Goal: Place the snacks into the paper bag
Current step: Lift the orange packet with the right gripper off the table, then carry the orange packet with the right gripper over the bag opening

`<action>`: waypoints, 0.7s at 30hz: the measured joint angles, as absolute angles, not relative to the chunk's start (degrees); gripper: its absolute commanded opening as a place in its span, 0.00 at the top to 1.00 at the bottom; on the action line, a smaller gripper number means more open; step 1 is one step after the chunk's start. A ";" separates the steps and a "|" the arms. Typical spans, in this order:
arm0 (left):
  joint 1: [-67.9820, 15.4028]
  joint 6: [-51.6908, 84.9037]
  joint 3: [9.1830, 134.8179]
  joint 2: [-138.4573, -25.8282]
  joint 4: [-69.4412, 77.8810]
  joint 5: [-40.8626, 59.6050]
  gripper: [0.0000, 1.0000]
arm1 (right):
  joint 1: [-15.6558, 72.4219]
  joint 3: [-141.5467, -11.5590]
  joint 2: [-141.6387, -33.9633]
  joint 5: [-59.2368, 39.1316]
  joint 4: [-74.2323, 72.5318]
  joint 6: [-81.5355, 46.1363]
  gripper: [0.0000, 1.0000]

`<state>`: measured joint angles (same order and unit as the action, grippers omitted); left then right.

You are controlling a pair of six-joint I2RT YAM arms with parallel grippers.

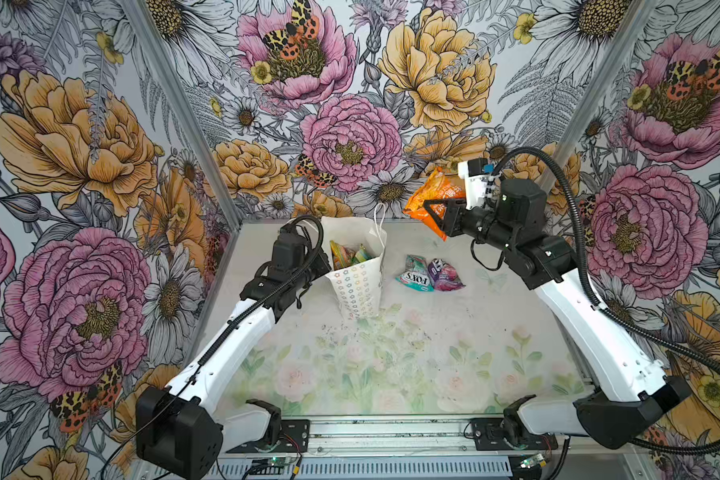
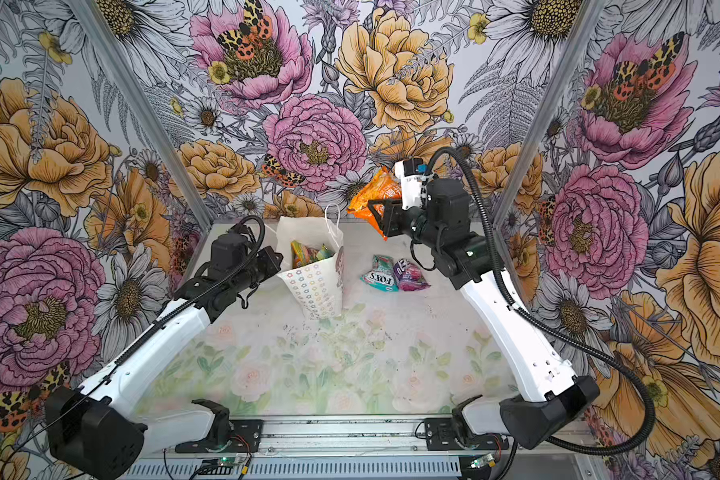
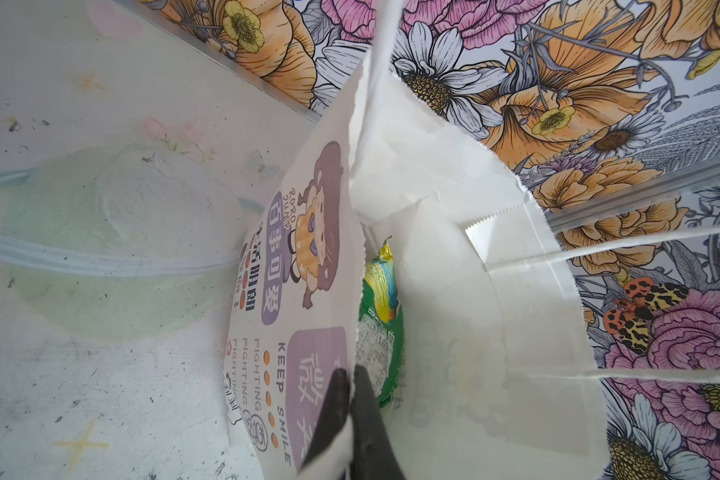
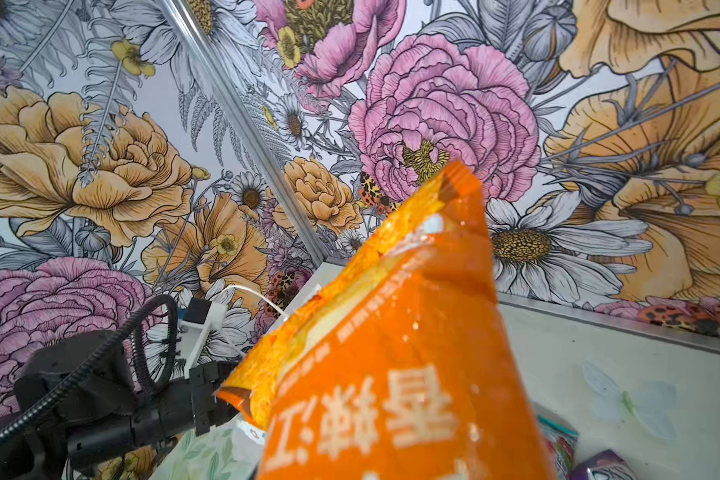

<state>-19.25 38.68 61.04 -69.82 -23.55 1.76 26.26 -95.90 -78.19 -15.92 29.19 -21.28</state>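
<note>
Nearest, on the pale floral table [image 1: 391, 374], a crinkly teal FOX'S packet [image 1: 415, 275] and a purple plastic packet [image 1: 447, 276] lie touching. Just left of them stands the tall white paper bag [image 1: 356, 291] with colourful packets [image 1: 344, 254] inside. The left gripper [image 3: 350, 376] is pinched tight on its rim. Further back, the right gripper [image 1: 435, 216] clamps a crinkly orange packet [image 1: 431, 189] up in the air, right of the bag.
</note>
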 measured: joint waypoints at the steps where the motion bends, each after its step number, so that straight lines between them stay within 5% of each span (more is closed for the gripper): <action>1: -19.25 38.70 61.04 -69.82 -23.53 1.76 1.00 | 27.35 -96.42 -78.39 -15.42 29.23 -20.64 0.90; 21: -18.87 38.68 60.40 -68.97 -23.75 1.76 1.00 | 42.92 -106.83 -92.07 -7.55 28.80 -12.67 0.92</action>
